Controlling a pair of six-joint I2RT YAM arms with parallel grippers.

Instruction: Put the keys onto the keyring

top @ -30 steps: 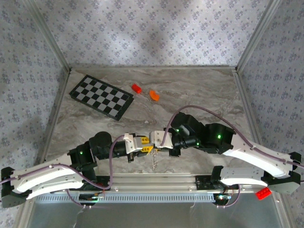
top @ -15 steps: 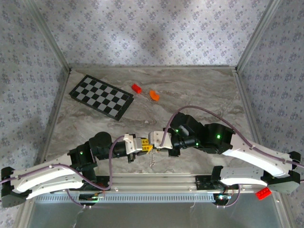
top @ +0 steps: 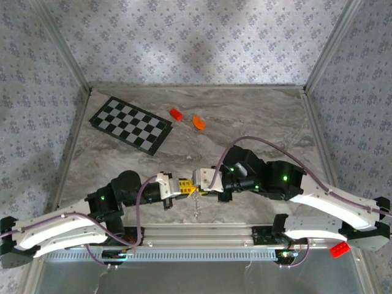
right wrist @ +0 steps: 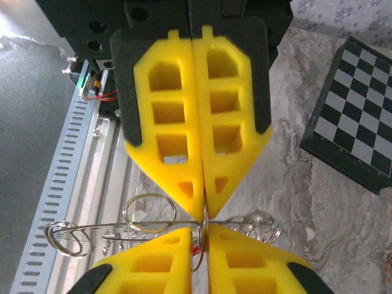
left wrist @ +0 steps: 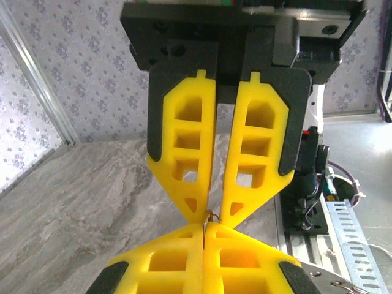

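Observation:
Over the near table, my left gripper (top: 187, 187) and right gripper (top: 198, 188) meet tip to tip. The keyring (right wrist: 149, 212) is thin silvery wire with loops and a coil, stretched sideways between the two sets of yellow fingers. Its jagged tail (top: 197, 208) dangles below them. In the left wrist view my left gripper (left wrist: 205, 225) is shut, a small metal loop (left wrist: 210, 215) poking from its tips. My right gripper (right wrist: 204, 230) is slightly open around an edge-on ring, with a red sliver of the key (right wrist: 195, 248) in the same narrow gap. The rest of the key is hidden.
A checkered board (top: 130, 125) lies at the back left, with a red toy brick (top: 176, 113) and an orange block (top: 199, 122) beside it. Another red brick (top: 339, 249) sits by the right arm's base. A slotted metal rail (top: 202, 234) runs along the near edge.
Both grippers have barely moved and stayed tip to tip. The dangling tail hangs in the same place.

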